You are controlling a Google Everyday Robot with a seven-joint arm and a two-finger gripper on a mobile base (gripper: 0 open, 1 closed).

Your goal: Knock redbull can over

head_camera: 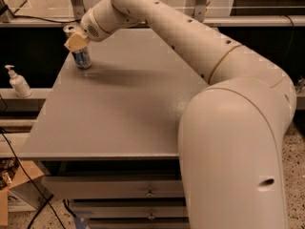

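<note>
**Your tool (76,41) at the upright redbull can (83,59)**

You had the tool at the can's upper part, and the can stood near the far left corner of the desk (119,113) (you could not tell how far open the tool was).

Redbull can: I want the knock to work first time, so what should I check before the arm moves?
1. Redbull can is upright, not yet knocked over: ok.
2. Gripper sits at the can's upper part, high enough to tip it: ok.
3. Gripper is actually touching the can: cannot tell.
4. Landing room: the can stands near the far left corner of the table, so it might roll off the edge: not ok.
5. Pump bottle stands apart, off the table to the left: ok.
</note>
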